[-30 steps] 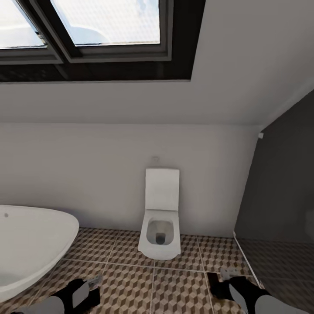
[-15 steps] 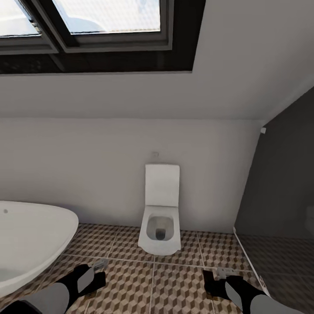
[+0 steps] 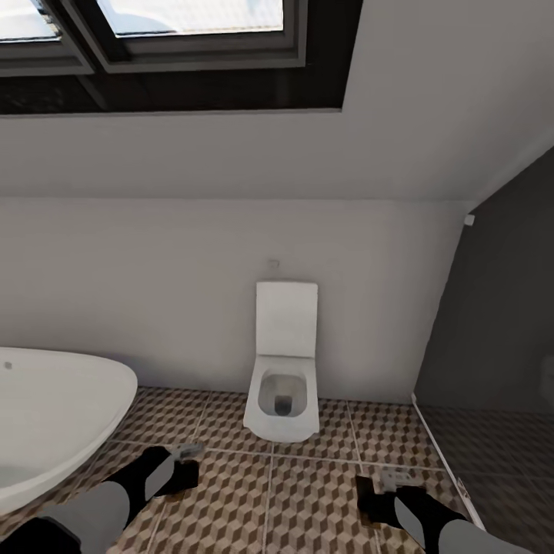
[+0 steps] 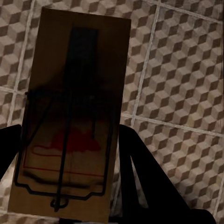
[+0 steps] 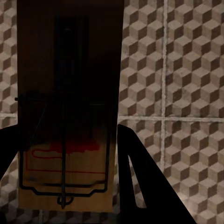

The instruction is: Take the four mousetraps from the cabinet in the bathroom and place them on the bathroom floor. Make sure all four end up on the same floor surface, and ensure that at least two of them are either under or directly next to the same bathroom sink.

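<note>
Carrying step in hand: flat tan wooden mousetrap (image 4: 70, 121) is clamped in left gripper (image 3: 185, 455), second such mousetrap (image 5: 70, 116) in right gripper (image 3: 392, 483), low in frame above cube-patterned tiled floor (image 3: 308, 492). Sink must be located next, probably.

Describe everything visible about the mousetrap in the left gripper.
The mousetrap is a flat, rectangular tan board that looks like wood, carrying a dark metal plate, thin wire bars and a red printed shape. The left gripper is shut on its lower end, one dark finger at each long edge. It hangs above the cube-patterned floor tiles, touching nothing else.
</note>
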{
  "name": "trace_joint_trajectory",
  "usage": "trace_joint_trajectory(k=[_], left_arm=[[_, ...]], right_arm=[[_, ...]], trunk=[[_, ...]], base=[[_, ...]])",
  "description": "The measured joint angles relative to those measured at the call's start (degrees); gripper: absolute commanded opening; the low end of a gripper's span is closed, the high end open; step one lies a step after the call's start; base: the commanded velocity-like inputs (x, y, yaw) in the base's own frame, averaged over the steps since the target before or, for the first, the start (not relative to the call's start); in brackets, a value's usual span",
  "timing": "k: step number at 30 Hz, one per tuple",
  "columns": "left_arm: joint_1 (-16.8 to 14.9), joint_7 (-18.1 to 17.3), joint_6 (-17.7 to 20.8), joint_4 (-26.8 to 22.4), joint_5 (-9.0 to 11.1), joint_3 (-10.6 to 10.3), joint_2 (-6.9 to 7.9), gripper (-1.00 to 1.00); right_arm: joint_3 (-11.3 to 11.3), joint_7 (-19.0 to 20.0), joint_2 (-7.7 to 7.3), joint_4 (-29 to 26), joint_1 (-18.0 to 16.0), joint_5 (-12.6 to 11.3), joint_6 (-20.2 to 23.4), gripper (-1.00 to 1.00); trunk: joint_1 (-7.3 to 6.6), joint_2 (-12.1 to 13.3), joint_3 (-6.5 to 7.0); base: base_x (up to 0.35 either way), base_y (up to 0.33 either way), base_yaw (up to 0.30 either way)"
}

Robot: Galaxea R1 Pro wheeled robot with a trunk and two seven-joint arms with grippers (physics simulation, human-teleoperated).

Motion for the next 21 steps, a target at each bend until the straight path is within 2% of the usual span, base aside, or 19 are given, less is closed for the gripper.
trace_joint_trajectory(k=[6, 13, 21], left_arm=[[-2.6, -0.3, 1.0, 0.2, -0.2, 0.0, 0.03, -1.0], [-3.1, -0.3, 3.4, 0.3, -0.3, 0.0, 0.05, -1.0], [-3.1, -0.3, 3.5, 0.3, -0.3, 0.0, 0.0, -1.0]], right_arm=[[-0.1, 0.1, 0.03, -0.5, 0.0, 0.0, 0.0, -1.0], [0.0, 0.2, 0.1, -3.6, 0.0, 0.1, 0.3, -1.0], [0.0, -0.1, 1.9, -4.4, 0.0, 0.2, 0.4, -1.0]], trunk=[[1.32, -2.4, -1.58], [2.86, -5.2, -2.93], [4.61, -8.4, -4.38]], base=[[0.0, 0.0, 0.0], [0.0, 0.0, 0.0], [0.0, 0.0, 0.0]])
